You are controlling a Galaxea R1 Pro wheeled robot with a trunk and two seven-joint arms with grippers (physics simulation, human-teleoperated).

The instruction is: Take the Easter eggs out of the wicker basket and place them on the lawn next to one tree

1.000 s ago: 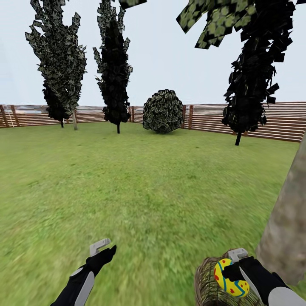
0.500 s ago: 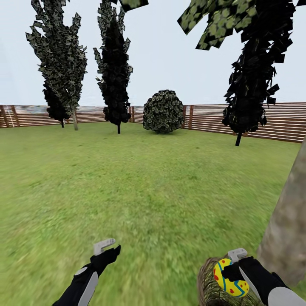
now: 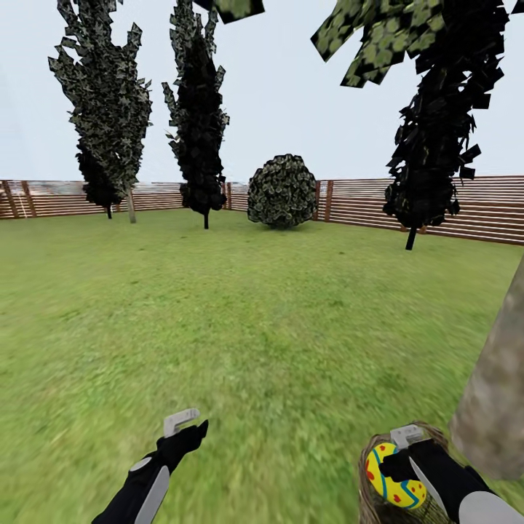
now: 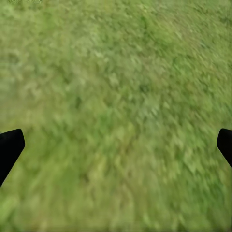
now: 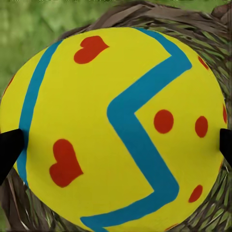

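My right gripper [image 3: 399,455] is shut on a yellow Easter egg [image 3: 393,482] with red marks and a blue zigzag band. It holds the egg just above the tan wicker basket [image 3: 370,502] at the bottom right of the head view. In the right wrist view the egg [image 5: 121,125] spans the gap between the fingertips, with the basket's weave [image 5: 145,12] behind it. Whether other eggs lie inside is hidden. A thick grey-brown tree trunk [image 3: 495,393] rises right beside the basket. The left gripper [image 3: 185,429] hangs open over the lawn [image 3: 255,327], with only grass [image 4: 116,96] beneath it.
Dark narrow cypress-like trees [image 3: 196,109] and a round bush [image 3: 282,191] stand far off along a wooden slat fence [image 3: 480,207]. Open grass stretches from my arms to that fence.
The whole view has shifted a little, so the basket and trunk sit further right in the picture. The egg stays in my right gripper. The left gripper edged slightly right.
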